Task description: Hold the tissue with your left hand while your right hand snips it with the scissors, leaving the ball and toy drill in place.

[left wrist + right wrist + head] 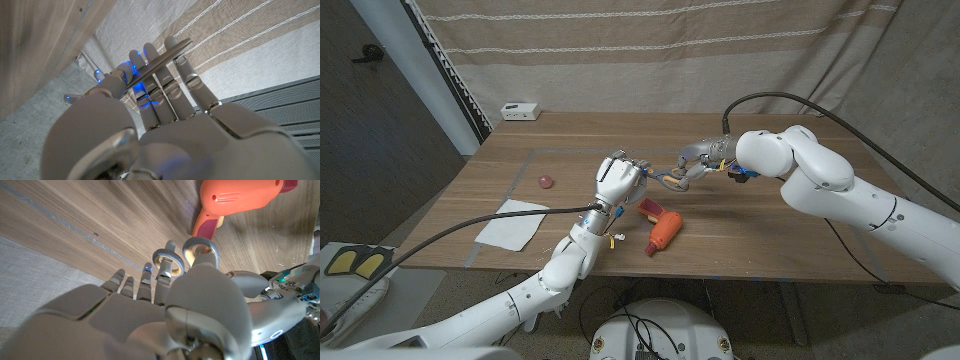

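Right hand (695, 165) gripping scissors (667, 180) by handles above table (770, 240), beside raised left hand (620, 180), fingers closed on the blades. Tissue (516, 222) lying flat, well apart from both, at table's left edge.

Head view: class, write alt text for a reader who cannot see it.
The right hand holds scissors beside the raised left hand, above an orange toy drill. The tissue lies flat on the wooden table, a pink ball nearby.

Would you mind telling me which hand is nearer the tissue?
Left. The left hand hovers just right of the tissue; the right hand, holding scissors, is farther.
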